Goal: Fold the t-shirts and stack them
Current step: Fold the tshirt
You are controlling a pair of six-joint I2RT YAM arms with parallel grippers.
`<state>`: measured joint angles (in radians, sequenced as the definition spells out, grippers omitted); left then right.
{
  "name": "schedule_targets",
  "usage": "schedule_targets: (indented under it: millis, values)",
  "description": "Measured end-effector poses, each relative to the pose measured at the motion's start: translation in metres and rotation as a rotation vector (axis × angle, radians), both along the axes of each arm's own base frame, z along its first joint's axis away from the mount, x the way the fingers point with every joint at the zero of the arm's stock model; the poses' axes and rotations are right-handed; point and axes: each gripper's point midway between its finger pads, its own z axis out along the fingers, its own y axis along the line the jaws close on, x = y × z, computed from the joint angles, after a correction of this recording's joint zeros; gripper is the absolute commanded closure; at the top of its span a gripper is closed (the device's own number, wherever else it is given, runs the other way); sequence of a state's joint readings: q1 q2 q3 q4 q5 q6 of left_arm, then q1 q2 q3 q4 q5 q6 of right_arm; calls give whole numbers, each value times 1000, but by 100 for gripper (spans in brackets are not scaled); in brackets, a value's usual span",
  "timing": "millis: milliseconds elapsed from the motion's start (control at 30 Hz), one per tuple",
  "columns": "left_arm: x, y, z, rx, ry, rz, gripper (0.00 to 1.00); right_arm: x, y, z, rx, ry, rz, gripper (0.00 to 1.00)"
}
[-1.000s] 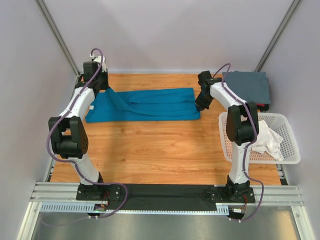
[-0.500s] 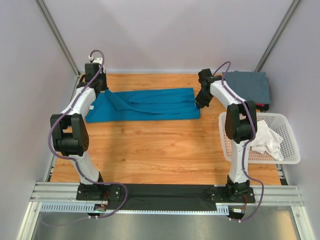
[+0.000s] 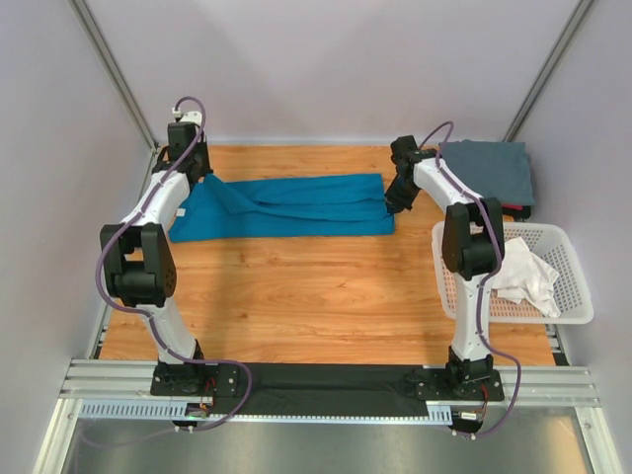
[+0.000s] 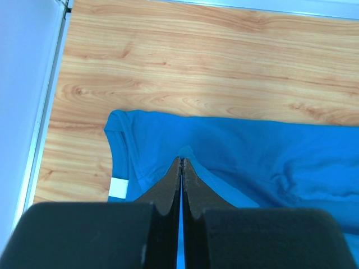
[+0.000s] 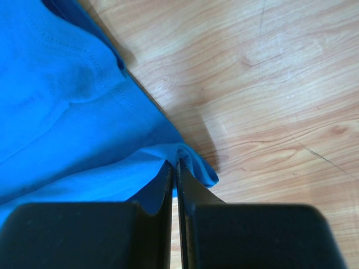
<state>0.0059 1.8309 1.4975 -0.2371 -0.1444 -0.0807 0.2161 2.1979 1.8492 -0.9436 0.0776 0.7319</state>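
The teal-blue t-shirt (image 3: 286, 205) lies as a long folded band across the far half of the table. My left gripper (image 3: 200, 180) is shut on its left end near the collar (image 4: 182, 159); the shirt (image 4: 269, 157) spreads away to the right, with a white label by the neck. My right gripper (image 3: 392, 200) is shut on a fold at the shirt's right edge (image 5: 178, 161), where the cloth (image 5: 67, 112) bunches at the tips. The slate grey t-shirt (image 3: 489, 171) lies folded at the far right. The white t-shirt (image 3: 523, 278) is crumpled in the basket.
A white plastic lattice basket (image 3: 578, 267) stands at the right edge of the wooden table (image 3: 306, 296). Metal frame posts and pale walls close in the back and sides. A black rail with the arm bases runs along the near edge.
Both grippers have shifted slightly while holding the teal-blue shirt's ends. The shirt's shape is nearly unchanged.
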Motion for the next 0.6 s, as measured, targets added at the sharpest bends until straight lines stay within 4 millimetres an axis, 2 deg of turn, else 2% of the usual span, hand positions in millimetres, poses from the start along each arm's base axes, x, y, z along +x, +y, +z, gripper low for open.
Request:
schedule_targets:
  millis: [333, 600]
  values:
    - [1, 8, -13, 8, 22, 60, 100, 13, 2, -2, 2, -15, 1, 97]
    - [2, 7, -23, -8, 36, 64, 100, 12, 1, -10, -2, 2, 2, 96]
